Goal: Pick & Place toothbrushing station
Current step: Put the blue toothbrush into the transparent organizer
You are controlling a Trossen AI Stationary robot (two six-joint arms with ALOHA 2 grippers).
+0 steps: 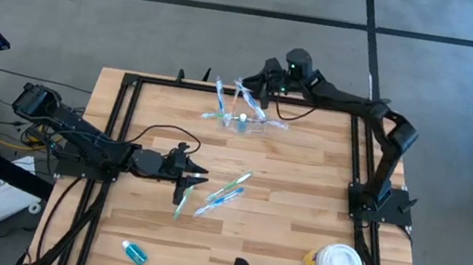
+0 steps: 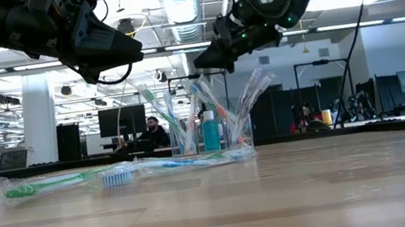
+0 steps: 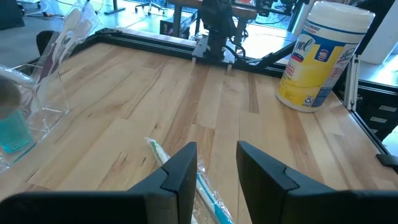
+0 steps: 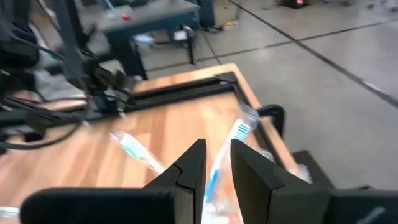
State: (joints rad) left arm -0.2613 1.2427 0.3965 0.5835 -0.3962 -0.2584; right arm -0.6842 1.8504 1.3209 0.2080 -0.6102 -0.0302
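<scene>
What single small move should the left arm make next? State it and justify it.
Probably lower the left gripper onto the wrapped toothbrush that lies on the table between its fingers, then close. The jaws stand apart, holding nothing, while the right gripper hovers at the toothbrushing station.
</scene>
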